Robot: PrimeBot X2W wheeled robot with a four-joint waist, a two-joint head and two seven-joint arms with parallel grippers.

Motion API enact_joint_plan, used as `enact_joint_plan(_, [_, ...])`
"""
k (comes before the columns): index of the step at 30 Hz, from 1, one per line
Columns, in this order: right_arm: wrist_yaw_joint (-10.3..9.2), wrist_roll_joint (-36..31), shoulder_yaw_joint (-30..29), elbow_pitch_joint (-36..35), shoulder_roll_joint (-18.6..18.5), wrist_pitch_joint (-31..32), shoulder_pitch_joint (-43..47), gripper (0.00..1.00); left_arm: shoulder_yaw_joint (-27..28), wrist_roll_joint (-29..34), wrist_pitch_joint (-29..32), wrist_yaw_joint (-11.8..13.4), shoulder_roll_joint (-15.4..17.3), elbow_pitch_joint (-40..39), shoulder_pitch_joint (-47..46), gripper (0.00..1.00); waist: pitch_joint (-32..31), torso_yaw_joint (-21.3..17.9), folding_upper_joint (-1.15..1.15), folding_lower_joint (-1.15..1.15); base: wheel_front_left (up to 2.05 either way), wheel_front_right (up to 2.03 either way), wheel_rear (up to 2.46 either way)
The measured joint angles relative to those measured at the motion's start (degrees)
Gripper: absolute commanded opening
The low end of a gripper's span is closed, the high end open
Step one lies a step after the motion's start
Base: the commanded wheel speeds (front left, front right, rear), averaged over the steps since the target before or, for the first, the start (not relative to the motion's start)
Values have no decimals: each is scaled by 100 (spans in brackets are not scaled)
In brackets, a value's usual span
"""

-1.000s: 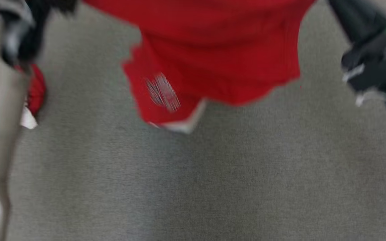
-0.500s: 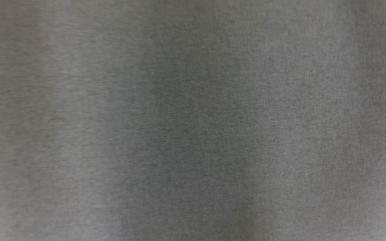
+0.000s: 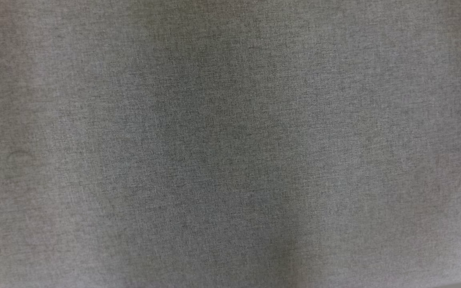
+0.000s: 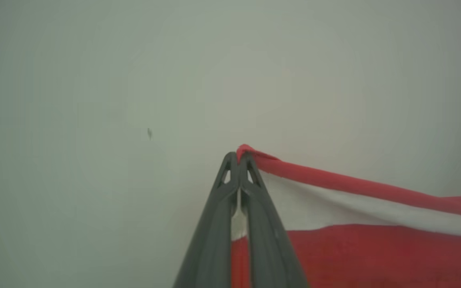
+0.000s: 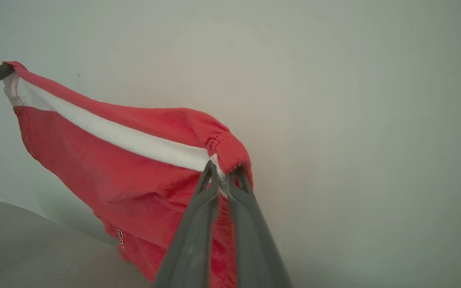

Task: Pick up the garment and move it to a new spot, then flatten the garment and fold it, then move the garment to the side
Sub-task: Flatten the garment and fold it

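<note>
The left end effector [image 4: 238,158] and right end effector [image 5: 223,174] each pinched a top corner of the red garment [image 5: 106,172], stretched aloft. Likely mid-move; next, lowering it flat onto the grey desk [image 3: 230,144].

In the left wrist view the left gripper [image 4: 238,159] rises from bottom centre with a corner of the garment [image 4: 374,252] pinched between its tips. The rest spreads to the lower right. In the right wrist view the right gripper [image 5: 223,176] clamps another corner at centre, and the garment stretches to the upper left, over the surface [image 5: 34,248] at lower left.
</note>
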Motion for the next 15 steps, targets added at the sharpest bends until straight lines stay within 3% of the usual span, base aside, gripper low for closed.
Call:
enact_joint_plan(4, [0,272,318,-477,-389,-278,707,0,-278,-335,-180,-9,63,-591,917,0,-80,13,0,0,0,0,0])
enact_joint_plan(10, [0,541,651,-1405,-923,-550,2110,0,-74,-854,-321,-7,472,-1755,2931,0,-438,49,0,-2,0,0,0])
enact_joint_plan(15, [1,566,665,-1938,-1112,-590,3340,0,308,-971,-333,325,673,-3083,5022,0,-875,36,-2,-3,0,0,0])
